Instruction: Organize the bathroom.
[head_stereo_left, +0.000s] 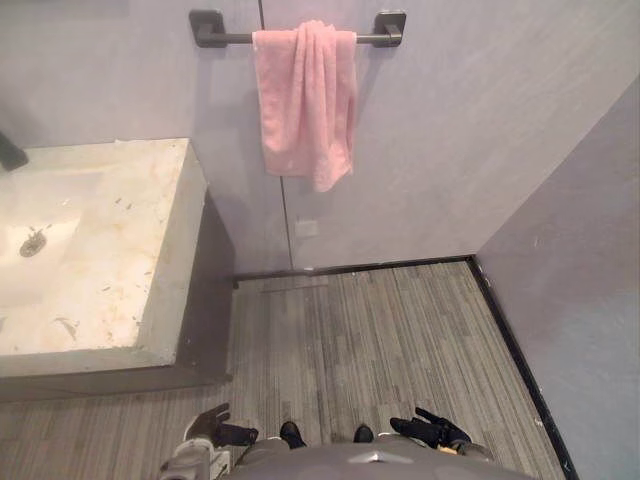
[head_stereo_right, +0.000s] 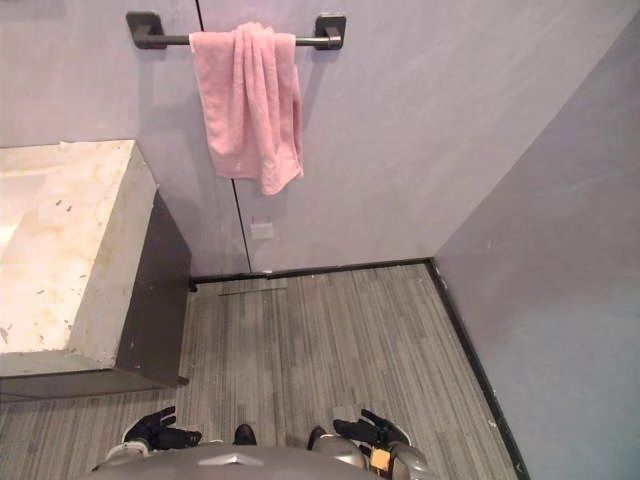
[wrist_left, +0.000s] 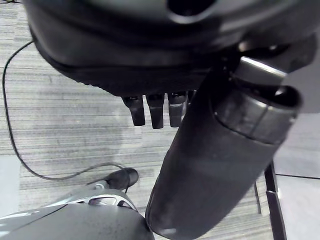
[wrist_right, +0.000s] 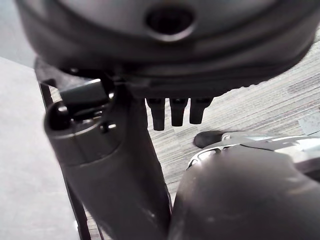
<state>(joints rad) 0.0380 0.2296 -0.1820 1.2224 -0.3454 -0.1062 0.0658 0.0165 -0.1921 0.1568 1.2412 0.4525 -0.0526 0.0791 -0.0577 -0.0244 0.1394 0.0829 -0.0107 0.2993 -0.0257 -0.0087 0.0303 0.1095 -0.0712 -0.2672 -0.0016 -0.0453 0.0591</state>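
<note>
The towel (head_stereo_left: 305, 100) was pink terry-like cloth, soft and nubbly, matt, hanging in loose folds. The towel bar (head_stereo_left: 297, 35) looked like dark metal with a dull satin finish, its end brackets matt. The counter (head_stereo_left: 150, 260) appeared to be pale stone or cast concrete, smooth but mottled, with small dark flecks and stains; its front edge looked rougher. The drain (head_stereo_left: 33, 242) in the sink basin was metallic. The wall (head_stereo_left: 450, 130) was smooth, matt, grey-lilac panelling. The floor (head_stereo_left: 380, 340) showed a grey, fine-striped wood-grain or vinyl surface, low sheen. Both hands (head_stereo_left: 225, 430) (head_stereo_left: 430, 430) were dark matt plastic.
</note>
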